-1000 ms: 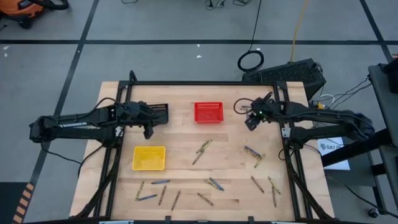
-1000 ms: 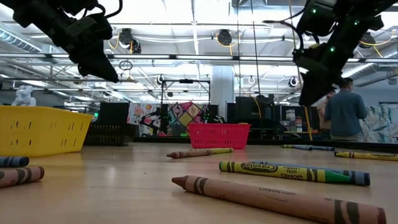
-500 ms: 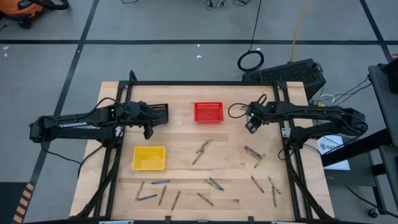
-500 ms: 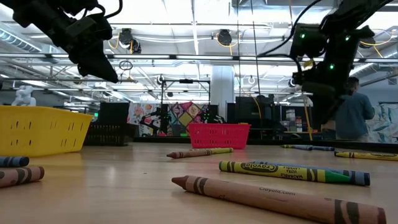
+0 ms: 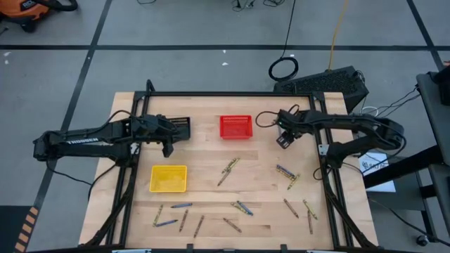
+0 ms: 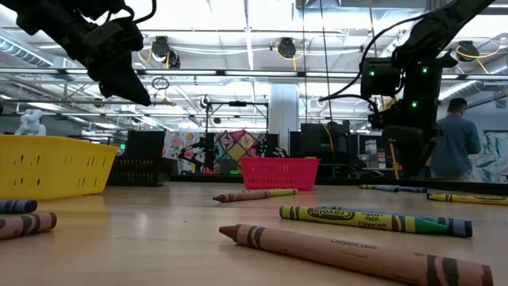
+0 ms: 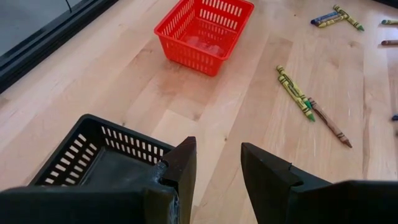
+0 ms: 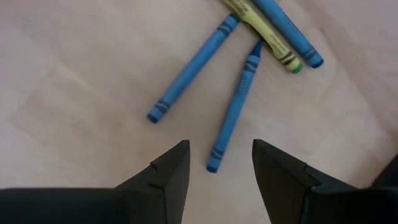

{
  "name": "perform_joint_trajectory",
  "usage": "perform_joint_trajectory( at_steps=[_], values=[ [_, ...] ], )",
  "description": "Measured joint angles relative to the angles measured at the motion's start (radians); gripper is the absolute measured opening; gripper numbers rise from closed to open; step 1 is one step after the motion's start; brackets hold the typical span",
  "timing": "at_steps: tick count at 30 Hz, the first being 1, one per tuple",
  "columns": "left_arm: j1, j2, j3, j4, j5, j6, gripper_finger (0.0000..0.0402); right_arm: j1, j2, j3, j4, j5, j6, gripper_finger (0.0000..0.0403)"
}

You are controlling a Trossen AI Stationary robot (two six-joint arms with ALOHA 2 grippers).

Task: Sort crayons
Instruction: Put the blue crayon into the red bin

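The right gripper's (image 8: 216, 180) fingers (image 8: 166, 177) stand spread with nothing between them, pointing down at the bench (image 5: 204, 151); directly past their tips lie two blue crayons (image 8: 191, 68), side by side but angled apart, and beyond those a yellow-green crayon (image 8: 264, 34) and another blue one lying side by side. In the high view this gripper (image 5: 282, 140) hangs over bare wood to the right of the red mesh basket (image 5: 235, 127), at the bench's far right part; in the low view it (image 6: 405, 163) is a little above the surface.

The left gripper's (image 7: 217, 168) fingers (image 7: 183, 165) are likewise spread and empty — held over the near corner of the black mesh basket (image 7: 106, 155); past them sit the red basket (image 7: 205, 31) and two yellow-green crayons (image 7: 295, 93) lying end to end with a brown one (image 7: 329, 123). From above, this gripper (image 5: 167, 146) waits at the bench's far left, just beyond the yellow mesh basket (image 5: 169, 178).

The crayons (image 5: 228, 171) all lie loose on the bench — none in any basket; three near the middle, a cluster to the right (image 5: 286, 173), and the others scattered along the near edge (image 5: 181, 213). In the low view a brown crayon (image 6: 349, 253) lies closest, a yellow-green one (image 6: 361, 217) just behind it; a person (image 6: 456, 147) stands in the room behind.
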Motion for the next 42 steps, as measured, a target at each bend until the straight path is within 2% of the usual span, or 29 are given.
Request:
perform_joint_trajectory(
  at_steps=[5, 10, 23, 28, 38, 42],
  values=[
    [0.000, 0.000, 0.000, 0.000, 0.000, 0.000, 0.0132, -0.047, 0.032, 0.000, 0.010, -0.001, -0.028, 0.0160],
    [0.000, 0.000, 0.000, 0.000, 0.000, 0.000, 0.0132, -0.072, 0.063, 0.000, 0.053, -0.051, -0.054, 0.0160],
    [0.000, 0.000, 0.000, -0.001, 0.000, 0.000, 0.0132, -0.116, 0.158, 0.004, 0.087, -0.052, -0.091, 0.0155],
    [0.000, 0.000, 0.000, -0.002, 0.000, 0.000, 0.0132, -0.118, 0.162, 0.003, 0.087, -0.073, -0.103, 0.0119],
    [0.000, 0.000, 0.000, -0.002, 0.000, 0.000, 0.0132, -0.118, 0.163, 0.002, 0.067, -0.105, -0.111, 0.0012],
    [0.000, 0.000, 0.000, -0.002, 0.000, 0.000, 0.0132, -0.118, 0.163, 0.002, 0.049, -0.105, -0.113, 0.0007]
  ],
)
